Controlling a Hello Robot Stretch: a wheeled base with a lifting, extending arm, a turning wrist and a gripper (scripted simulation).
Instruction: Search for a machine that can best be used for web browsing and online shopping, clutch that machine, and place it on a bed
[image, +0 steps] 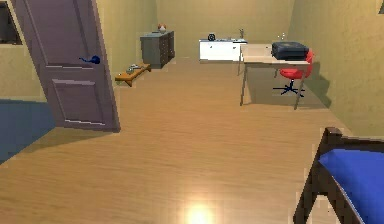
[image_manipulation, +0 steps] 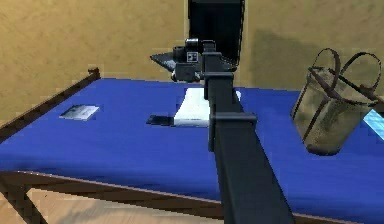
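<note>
In the arm side view my arm (image_manipulation: 232, 135) reaches out over a bed (image_manipulation: 110, 140) with a blue cover. At its far end the gripper (image_manipulation: 175, 58) holds a dark open laptop (image_manipulation: 216, 32). The laptop's screen stands upright and its base juts left, against the yellow wall and clear of the bed. The same bed's dark wooden corner (image: 350, 175) shows at the forward view's lower right.
On the bed lie a white pad (image_manipulation: 195, 108), a small dark item (image_manipulation: 158, 121), a grey flat item (image_manipulation: 80, 112) and a tan bag (image_manipulation: 335, 100). Ahead are an open door (image: 60, 60), a desk (image: 262, 58) with a dark bag (image: 290, 49), a red chair (image: 294, 72) and open wooden floor.
</note>
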